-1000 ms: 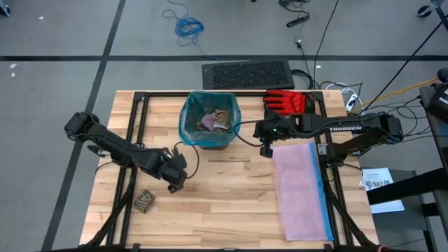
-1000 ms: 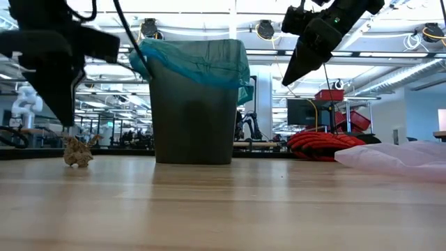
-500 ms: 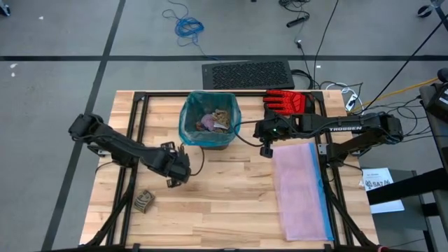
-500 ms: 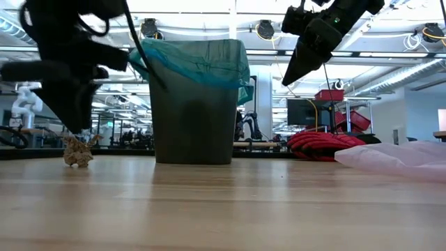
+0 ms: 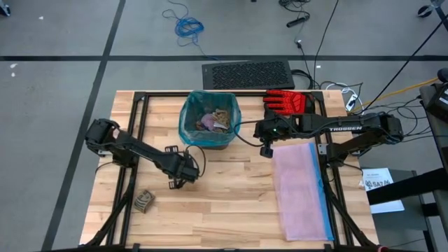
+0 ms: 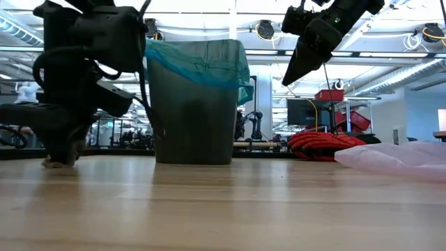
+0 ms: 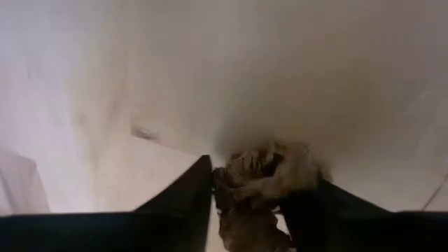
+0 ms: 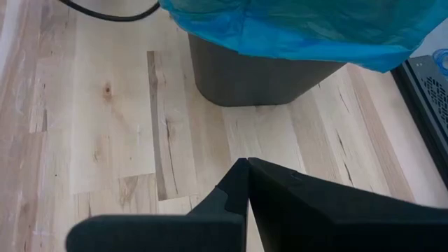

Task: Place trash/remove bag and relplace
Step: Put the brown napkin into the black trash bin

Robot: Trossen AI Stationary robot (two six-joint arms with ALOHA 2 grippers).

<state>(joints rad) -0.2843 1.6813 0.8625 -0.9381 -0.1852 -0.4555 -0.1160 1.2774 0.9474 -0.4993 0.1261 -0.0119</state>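
Note:
A dark bin stands at the table's far middle, lined with the teal bag, whose rim folds over the bin's edge. Brown and purple trash lies inside. One brown paper wad rests on the table at the near left. My left gripper points down close beside it. In the left wrist view the wad fills the gap between the gripper's open fingers. My right gripper hangs shut above the table, right of the bin, holding nothing. My left gripper comes at the brown wad from above, pointing down, with one finger on either side of it. Whether the fingers touch the wad I cannot tell. In the low view the gripper hides the wad on the table.
A pale pink bag lies flat on the table's right side. A red-and-black glove lies at the far right, next to the bin. A black cable loops by the left wrist. Bare wood stretches across the near middle.
My left gripper has sunk toward the table and the brown wad, rolling its wrist as the arm leaned forward. Its fingers have gone from shut to open. In the low view it now covers the wad. The wad has shifted a little to the left.

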